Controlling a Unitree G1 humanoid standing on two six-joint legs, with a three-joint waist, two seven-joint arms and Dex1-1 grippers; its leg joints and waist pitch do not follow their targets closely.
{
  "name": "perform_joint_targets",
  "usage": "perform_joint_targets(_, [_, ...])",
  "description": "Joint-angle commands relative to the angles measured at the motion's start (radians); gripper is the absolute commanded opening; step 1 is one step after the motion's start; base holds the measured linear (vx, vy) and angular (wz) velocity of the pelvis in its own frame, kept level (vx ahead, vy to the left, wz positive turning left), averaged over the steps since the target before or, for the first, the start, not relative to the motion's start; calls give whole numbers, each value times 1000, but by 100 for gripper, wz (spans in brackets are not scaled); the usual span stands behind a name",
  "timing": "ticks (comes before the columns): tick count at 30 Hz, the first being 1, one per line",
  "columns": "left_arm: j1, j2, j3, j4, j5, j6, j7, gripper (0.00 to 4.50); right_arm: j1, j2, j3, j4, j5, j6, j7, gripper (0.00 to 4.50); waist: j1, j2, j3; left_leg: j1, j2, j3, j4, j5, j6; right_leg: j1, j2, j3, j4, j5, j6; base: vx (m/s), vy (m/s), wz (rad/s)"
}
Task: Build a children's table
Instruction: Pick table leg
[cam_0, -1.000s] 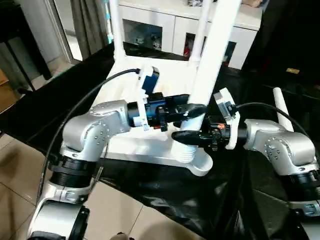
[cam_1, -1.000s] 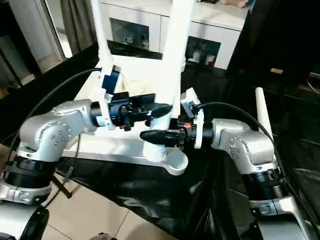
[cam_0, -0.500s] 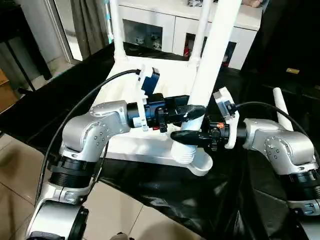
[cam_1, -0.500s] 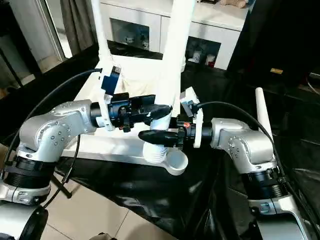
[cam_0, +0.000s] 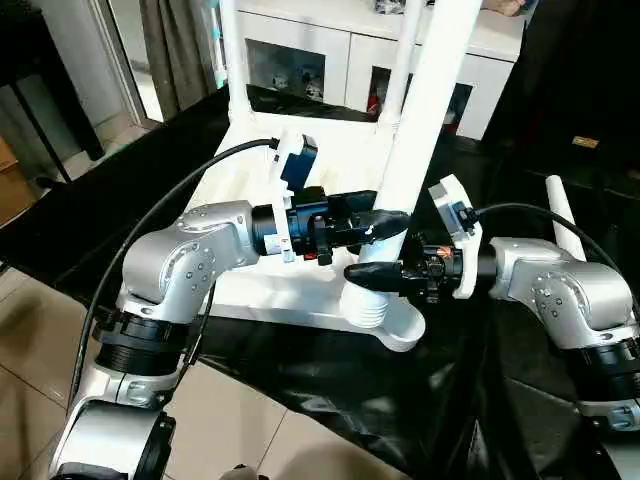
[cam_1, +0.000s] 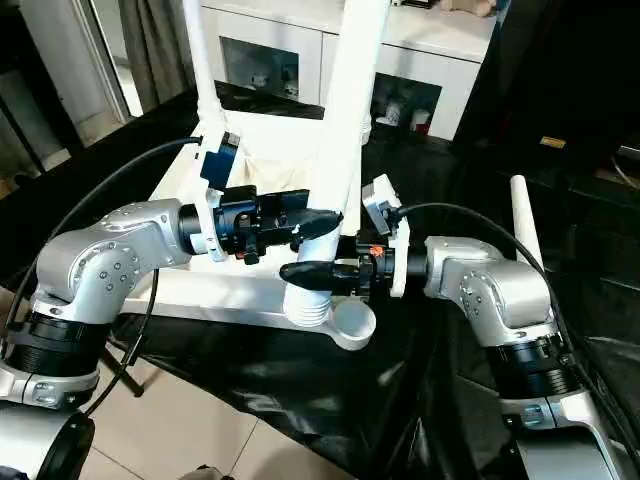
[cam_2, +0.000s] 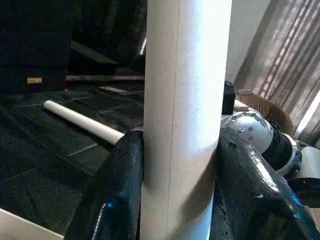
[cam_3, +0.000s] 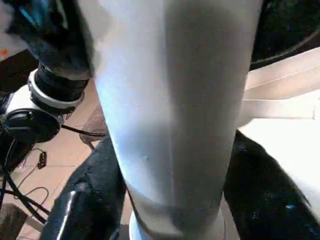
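Head view: the leg (cam_0: 415, 130) has barely shifted over the last second, its threaded end still above the table top's (cam_0: 300, 290) near corner socket (cam_0: 400, 325); seating looks unfinished. Wrist views: left tool (cam_2: 175, 200) and right tool (cam_3: 170, 210) both pinch this leg. Black sheeting (cam_0: 330, 380) covers the work surface; a white cabinet (cam_0: 330, 50) stands behind.
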Motion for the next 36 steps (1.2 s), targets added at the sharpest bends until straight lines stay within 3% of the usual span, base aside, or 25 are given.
perform_joint_targets(1, [-12, 0, 4, -18, -11, -2, -2, 190, -14, -4, -9, -9, 14, 11, 10, 234, 5, -18, -79, 14, 27, -3, -62, -55, 40, 62, -67, 38, -61, -43, -239, 0, 0, 0])
perform_joint_targets(7, [-10, 3, 7, -19, -10, -2, -1, 190, -15, -8, -11, -11, 24, 25, 21, 201, 5, -18, -78, 14, 28, -4, -62, -67, 30, 60, -68, 38, -64, -73, -229, 0, 0, 0])
perform_joint_targets(14, [-11, -2, 21, 10, 17, -18, 45, 189, -16, -1, -12, -12, 32, 26, 11, 195, 5, -19, -77, 13, 27, -4, -62, -78, 22, 60, -68, 39, -67, -102, -218, 0, 0, 0])
perform_joint_targets(17, [-16, -23, 77, 40, -21, 7, 84, 258, -10, 5, -16, -18, 33, 25, 4, 193, 5, -19, -77, 15, 26, -3, -62, -78, 20, 58, -67, 38, -67, -103, -218, 0, 0, 0])
perform_joint_targets(19, [-12, -33, 100, 42, -36, -3, 93, 261, -6, 7, -18, -22, 34, 25, 1, 192, 5, -21, -78, 13, 26, -4, -61, -79, 21, 60, -67, 38, -67, -98, -222, 0, 0, 0])
perform_joint_targets(20, [-4, -58, 138, 42, -44, -62, 115, 278, -1, 5, -21, -28, 35, 26, -2, 190, 4, -22, -77, 13, 26, -4, -62, -79, 24, 59, -67, 38, -68, -98, -222, 0, 0, 0])
perform_joint_targets(22, [1, -85, 179, 46, -59, -103, 147, 282, 3, 1, -23, -33, 35, 25, -2, 189, 6, -23, -78, 12, 26, -4, -60, -72, 27, 61, -67, 38, -68, -86, -225, 0, 0, 0])
perform_joint_targets(25, [6, -107, 230, 48, -95, -129, 176, 282, 6, -10, -25, -36, 32, 20, 3, 188, 2, -32, -78, 10, 26, -5, -61, -83, 26, 64, -67, 37, -68, -82, -224, 0, 0, 0])
perform_joint_targets(27, [11, -116, 253, 32, -114, -135, 189, 282, 7, -16, -29, -38, 32, 19, 4, 188, 1, -28, -77, 14, 27, -5, -61, -86, 27, 61, -67, 37, -69, -106, -212, 0, 0, 0])
perform_joint_targets(28, [20, -121, 269, 2, -137, -127, 193, 282, 8, -21, -35, -38, 32, 18, 4, 188, 0, -39, -76, 13, 28, -3, -61, -86, 28, 60, -66, 37, -71, -116, -209, 0, 0, 0])
perform_joint_targets(31, [33, -118, 281, -30, -143, -123, 204, 282, 11, -24, -44, -42, 34, 17, -2, 188, 1, -32, -76, 16, 32, -6, -63, -89, 17, 56, -66, 37, -68, -107, -216, 0, 0, 0])
perform_joint_targets(32, [37, -115, 283, -36, -138, -127, 208, 282, 13, -23, -46, -44, 34, 14, -6, 188, 1, -40, -76, 17, 34, -7, -65, -86, 19, 57, -67, 36, -65, -97, -216, 0, 0, 0])
perform_joint_targets(35, [59, -93, 291, -49, -95, -132, 261, 282, 33, -17, -54, -56, 0, -31, -50, 188, 0, -40, -73, 18, 31, -5, -65, -105, 10, 54, -66, 38, -70, -116, -203, 0, 0, 0])
perform_joint_targets(36, [84, -44, 230, -29, 90, -202, 362, 282, 46, 15, -72, -37, -79, -131, -163, 188, 1, -41, -73, 19, 31, -5, -66, -107, 7, 55, -67, 39, -72, -128, -195, 0, 0, 0])
